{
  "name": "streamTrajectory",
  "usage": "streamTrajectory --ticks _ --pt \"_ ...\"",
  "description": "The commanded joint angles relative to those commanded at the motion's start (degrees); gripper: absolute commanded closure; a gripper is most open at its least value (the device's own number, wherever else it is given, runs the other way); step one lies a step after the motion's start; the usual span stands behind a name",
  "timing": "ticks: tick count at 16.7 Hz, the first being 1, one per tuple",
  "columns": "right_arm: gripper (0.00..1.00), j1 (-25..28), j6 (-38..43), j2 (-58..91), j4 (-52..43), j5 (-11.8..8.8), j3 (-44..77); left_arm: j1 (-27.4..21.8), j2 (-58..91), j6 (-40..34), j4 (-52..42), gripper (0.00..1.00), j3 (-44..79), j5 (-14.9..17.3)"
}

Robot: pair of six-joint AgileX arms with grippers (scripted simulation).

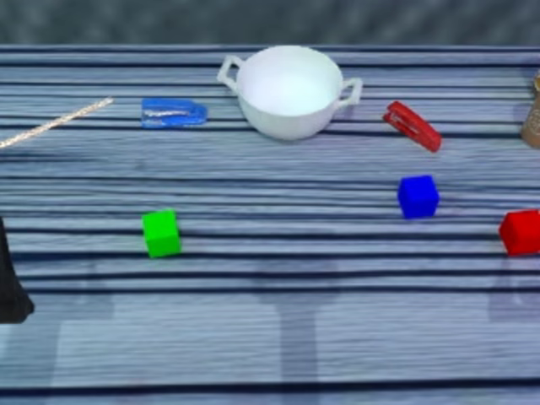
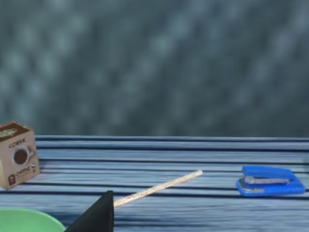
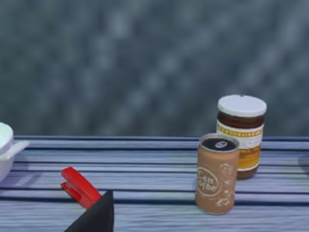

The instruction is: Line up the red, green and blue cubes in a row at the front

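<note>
In the top view the green cube [image 1: 160, 233] sits left of centre. The blue cube [image 1: 418, 196] lies on the right half, and the red cube [image 1: 520, 232] is at the table's right edge, a little nearer the front. None of the cubes shows in either wrist view. My left arm [image 1: 12, 287] is parked at the left edge, well clear of the green cube. My right arm is outside the top view. Only a black corner of each gripper shows in its own wrist view, the left gripper [image 2: 96, 218] and the right gripper [image 3: 96, 217].
A white bowl [image 1: 289, 91] stands at the back centre, with a light-blue stapler [image 1: 173, 112] and a thin stick [image 1: 55, 123] to its left and a red stapler [image 1: 412, 126] to its right. A brown can [image 3: 217, 174], a jar [image 3: 240, 135], a coffee box [image 2: 17, 154] and a green plate [image 2: 26, 221] stand off to the sides.
</note>
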Motion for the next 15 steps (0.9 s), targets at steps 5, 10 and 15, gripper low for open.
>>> streamTrajectory --ticks 5,10,15 --pt "0.00 0.0 -0.1 3.5 -2.2 0.1 3.5 0.0 0.0 0.0 0.0 0.00 0.0 0.0" --pt "0.00 0.6 -0.6 21.6 -12.2 0.1 18.6 0.0 0.0 0.0 0.0 0.00 0.0 0.0" --pt "0.00 1.5 -1.3 51.4 -27.0 0.0 38.9 0.0 0.0 0.0 0.0 0.00 0.0 0.0"
